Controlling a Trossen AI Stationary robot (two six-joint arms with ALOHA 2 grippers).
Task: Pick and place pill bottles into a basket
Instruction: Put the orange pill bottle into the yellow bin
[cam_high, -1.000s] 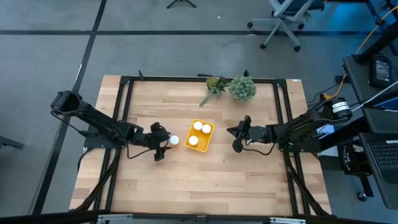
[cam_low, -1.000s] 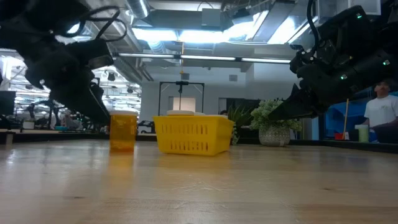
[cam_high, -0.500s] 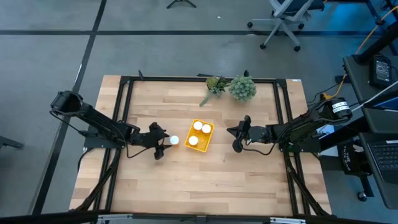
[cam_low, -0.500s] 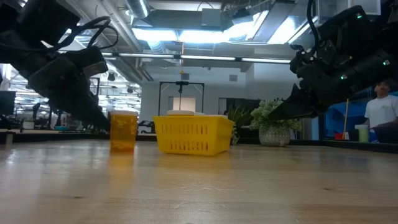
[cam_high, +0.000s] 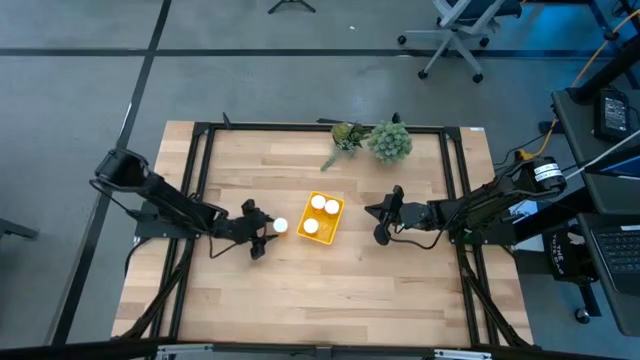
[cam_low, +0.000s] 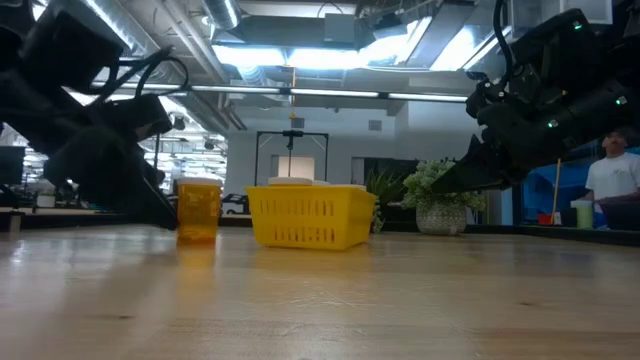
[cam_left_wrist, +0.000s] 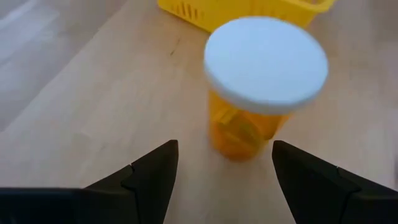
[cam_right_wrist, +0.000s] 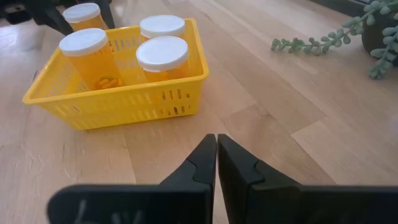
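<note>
Basket, yellow, sits at centre of the table in the high view. Three pill bottles inside it, upright, white caps up: two toward the upper end, one at the lower end. Right wrist view shows the same three standing in the basket.

Fourth pill bottle stands upright on the wood just left of the basket, apart from it; in the low view it is left of centre, beside the basket.

Left gripper low at the table, left of centre in the high view, right by the loose bottle. Left wrist view: fingers spread wide, released, the bottle just ahead of the gap, not touched.

Right gripper waits right of the basket, well clear of it; fingers clenched together, nothing between them.

Green plant sprigs at the upper edge of the table.
</note>
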